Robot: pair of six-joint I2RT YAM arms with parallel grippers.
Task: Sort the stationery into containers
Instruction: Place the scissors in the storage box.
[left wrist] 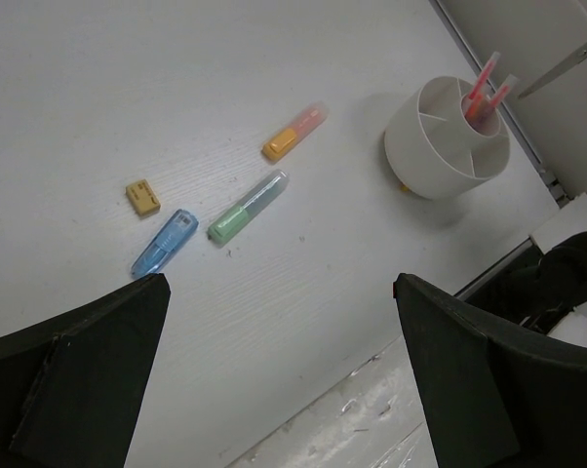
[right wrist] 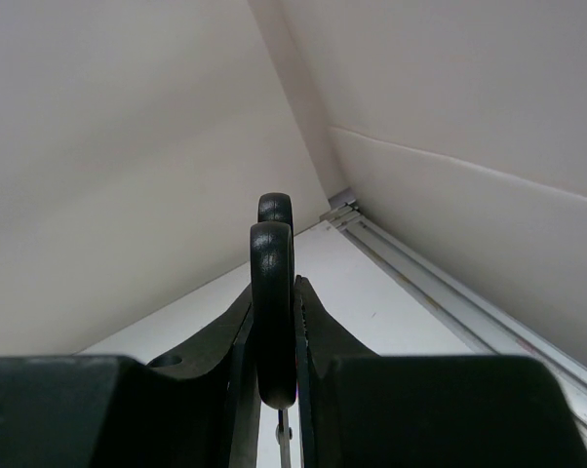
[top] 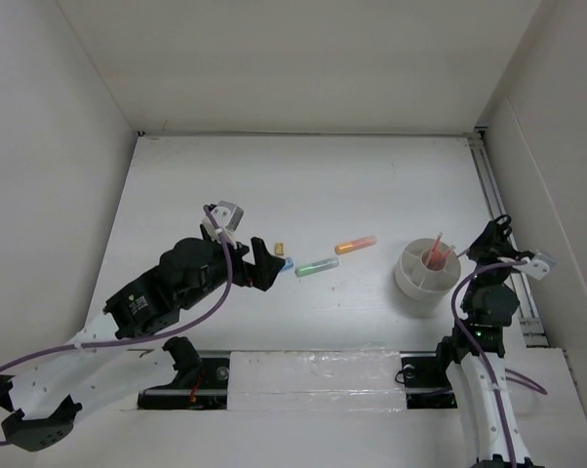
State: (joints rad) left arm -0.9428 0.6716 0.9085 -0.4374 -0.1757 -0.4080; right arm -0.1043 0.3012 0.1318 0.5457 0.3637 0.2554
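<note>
Scissors (right wrist: 272,283) are judged light and stiff, with smooth plastic rings that may turn or slip in a narrow grip, and with a pointed end that could catch on a divider. They are taken at the black handle rings, which seems the safest place. The right gripper (right wrist: 272,363) is clenched on them, with the rings standing out past the fingers. The blades are mostly hidden. In the top view the scissors are raised near the table's three o'clock edge. The white cup (top: 409,284), with pens (left wrist: 484,93) in it, lies at about eight o'clock from them. The left gripper (left wrist: 279,292) is spread wide and grasps nothing, above the blue marker (left wrist: 164,243).
</note>
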